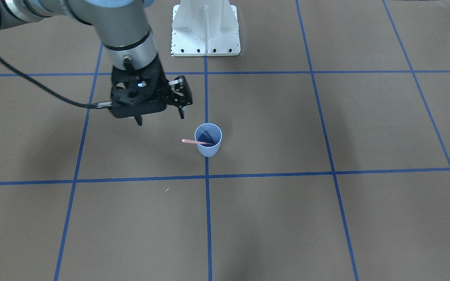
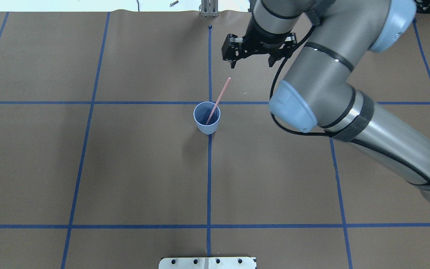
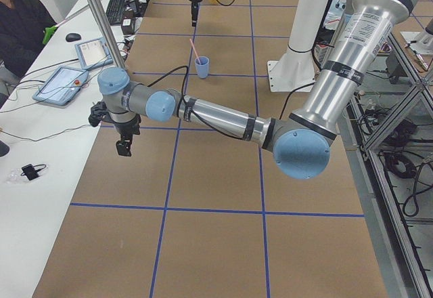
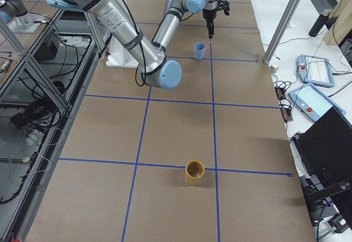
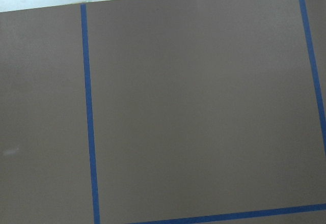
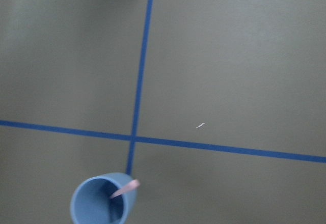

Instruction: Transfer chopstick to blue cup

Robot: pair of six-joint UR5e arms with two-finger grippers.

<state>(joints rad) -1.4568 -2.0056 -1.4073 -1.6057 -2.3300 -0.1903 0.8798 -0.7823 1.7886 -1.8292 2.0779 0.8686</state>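
Right gripper [image 1: 160, 117]: fingers [image 1: 181, 112] spread wide, empty, raised beside blue cup [image 1: 209, 150].
Chopstick [image 2: 220, 95]: inside blue cup, tilted against its rim.
Left gripper [image 3: 124, 147]: well apart; fingers spread wide.

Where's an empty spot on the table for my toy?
Lots of room: the table squares on the robot's left of the blue cup are bare, and so are those between the cup and the white base plate. It's also bare past the cup, where the chopstick leans out toward the open right claw.
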